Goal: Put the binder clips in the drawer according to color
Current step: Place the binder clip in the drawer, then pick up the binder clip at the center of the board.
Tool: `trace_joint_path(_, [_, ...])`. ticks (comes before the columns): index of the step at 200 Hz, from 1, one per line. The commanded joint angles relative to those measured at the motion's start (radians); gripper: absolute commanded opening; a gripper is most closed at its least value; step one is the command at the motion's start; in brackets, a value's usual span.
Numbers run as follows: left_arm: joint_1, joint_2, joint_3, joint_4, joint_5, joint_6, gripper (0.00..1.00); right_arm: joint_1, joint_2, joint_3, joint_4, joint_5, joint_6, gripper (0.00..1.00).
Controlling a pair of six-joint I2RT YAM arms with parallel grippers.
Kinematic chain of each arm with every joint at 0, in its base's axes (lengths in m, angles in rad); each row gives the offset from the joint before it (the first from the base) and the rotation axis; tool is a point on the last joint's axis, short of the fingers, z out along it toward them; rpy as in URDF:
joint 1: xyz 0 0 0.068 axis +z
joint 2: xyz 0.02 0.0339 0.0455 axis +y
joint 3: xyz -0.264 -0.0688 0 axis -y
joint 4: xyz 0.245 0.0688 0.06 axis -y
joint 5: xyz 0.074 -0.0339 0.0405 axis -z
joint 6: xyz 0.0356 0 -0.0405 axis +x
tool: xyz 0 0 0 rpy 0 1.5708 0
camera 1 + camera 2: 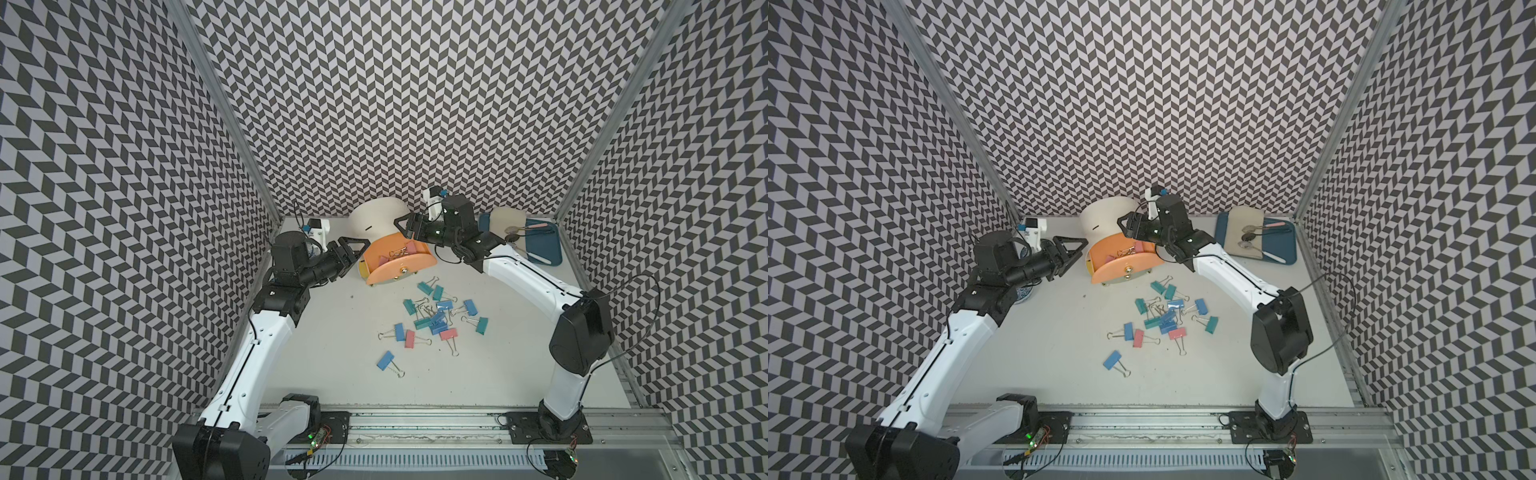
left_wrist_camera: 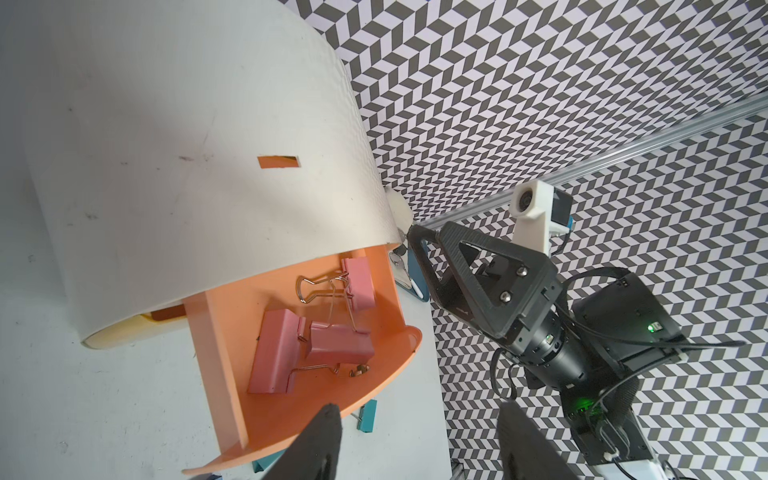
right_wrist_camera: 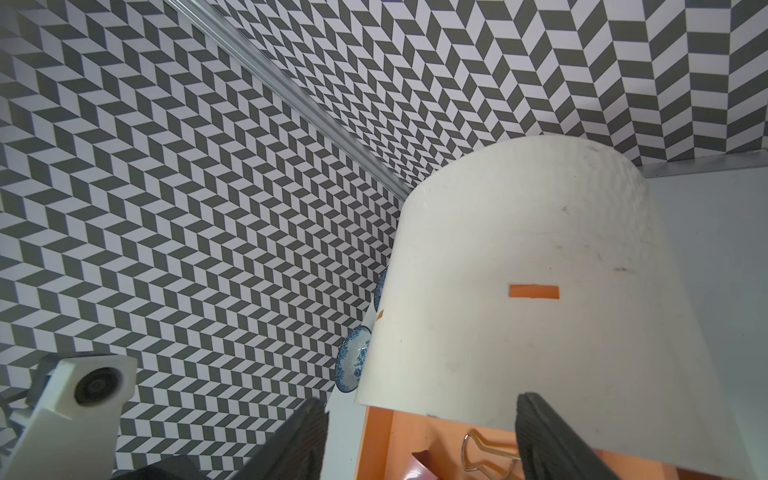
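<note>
The cream cabinet (image 1: 376, 222) stands at the back with its salmon drawer (image 1: 399, 272) pulled out toward the front. Three pink binder clips (image 2: 338, 343) lie inside the drawer. Several blue, teal and pink binder clips (image 1: 436, 318) are scattered on the table in front of it, and one blue clip (image 1: 385, 360) lies apart, nearer the front. My right gripper (image 1: 401, 226) hovers over the drawer's back right corner, open and empty. At the drawer's left side my left gripper (image 1: 360, 251) also stands open with nothing in it.
A blue tray (image 1: 548, 253) with spoons and a beige cloth (image 1: 507, 224) sits at the back right. A blue-and-white bowl (image 1: 1023, 295) rests under my left arm. A strip of yellow (image 1: 362, 268) shows at the left side of the salmon drawer.
</note>
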Motion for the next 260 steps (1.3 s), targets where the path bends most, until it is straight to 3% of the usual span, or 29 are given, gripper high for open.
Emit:
trace_joint_path(1, [0.008, -0.006, -0.001, 0.000, 0.003, 0.032, 0.64, -0.003, -0.043, 0.015, 0.025, 0.024, -0.036, 0.76])
trace_joint_path(71, [0.009, -0.065, -0.039, -0.101, -0.049, 0.099, 0.64, -0.003, -0.227, -0.113, -0.064, 0.121, -0.139, 0.74])
trace_joint_path(125, [0.008, -0.162, -0.149, -0.163, -0.085, 0.126, 0.64, -0.005, -0.457, -0.406, -0.087, 0.199, -0.159, 0.73])
trace_joint_path(177, [0.007, -0.265, -0.331, -0.160, -0.098, 0.106, 0.63, -0.005, -0.607, -0.664, -0.106, 0.198, -0.134, 0.72])
trace_joint_path(260, [-0.007, -0.387, -0.599, -0.099, -0.091, 0.050, 0.64, 0.019, -0.614, -0.924, -0.132, 0.137, -0.098, 0.72])
